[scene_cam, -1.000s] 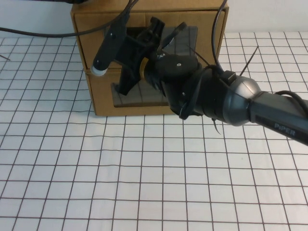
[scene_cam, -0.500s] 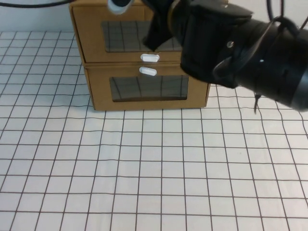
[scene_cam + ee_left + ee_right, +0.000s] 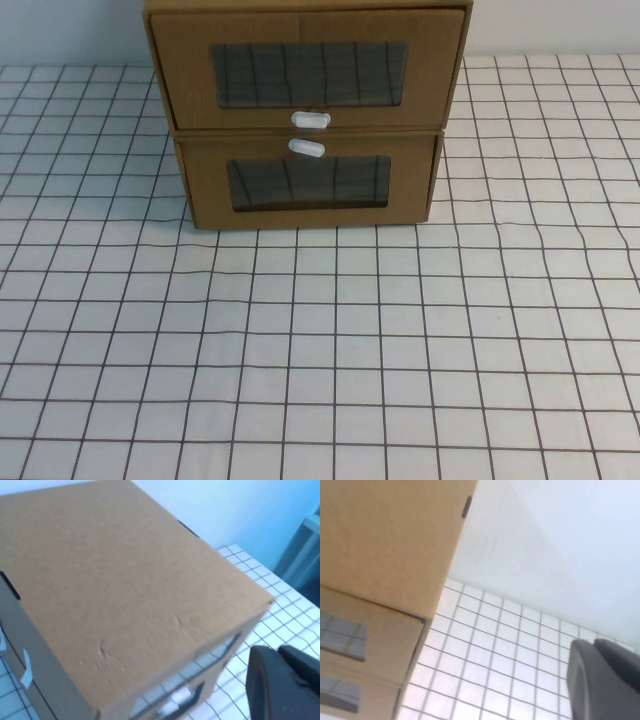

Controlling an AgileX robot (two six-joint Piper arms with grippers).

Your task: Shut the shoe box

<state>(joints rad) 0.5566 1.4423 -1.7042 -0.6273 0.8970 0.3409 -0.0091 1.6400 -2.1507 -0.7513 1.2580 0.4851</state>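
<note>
Two stacked boxes stand at the far edge of the table.

The shoe box (image 3: 305, 70) sits directly on top of the twin box (image 3: 308, 185), their fronts nearly flush and facing the near side, the two pull tabs just apart across the seam between them. The table (image 3: 320, 360) spreads before and to both sides of the stack. The left gripper (image 3: 282, 685) hangs above and beside the stack's top; the right gripper (image 3: 605, 680) is up near its right side.
</note>
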